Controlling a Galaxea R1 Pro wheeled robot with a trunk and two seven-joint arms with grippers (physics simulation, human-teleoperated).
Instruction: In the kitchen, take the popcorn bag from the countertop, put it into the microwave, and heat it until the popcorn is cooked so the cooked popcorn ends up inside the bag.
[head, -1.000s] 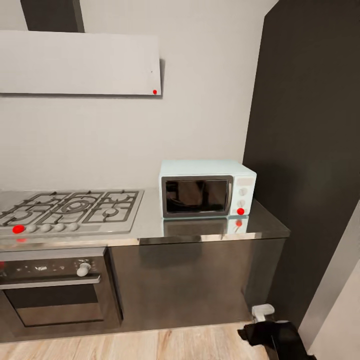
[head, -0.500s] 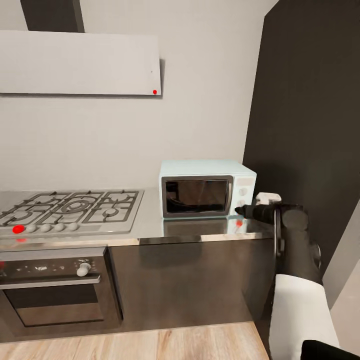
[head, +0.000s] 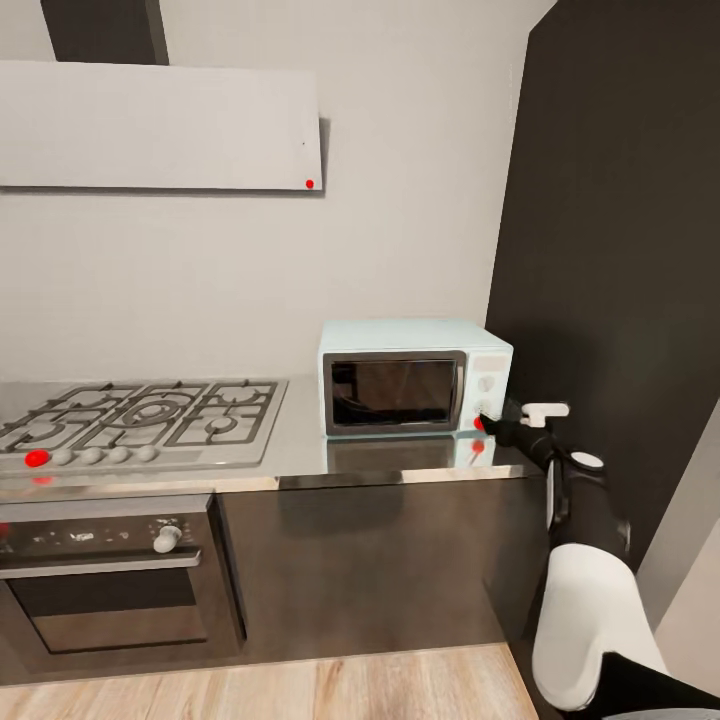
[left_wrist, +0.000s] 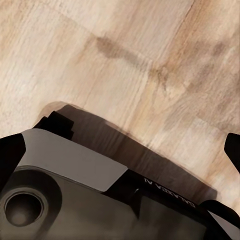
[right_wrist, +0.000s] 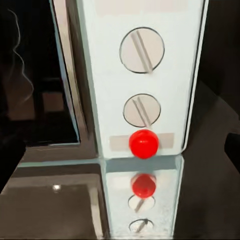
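Right gripper (head: 492, 424) sat at microwave (head: 414, 377) red button (right_wrist: 144, 143); claw state could not be told. Button likely stiff, small: press squarely, door shut.

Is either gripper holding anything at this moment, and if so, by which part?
Nothing is visibly held. The right gripper points at the red button on the microwave, gripping nothing. The left wrist view shows wooden floor.

Glossy mirror-like countertop (head: 400, 462), matt wooden floor (left_wrist: 150, 60).
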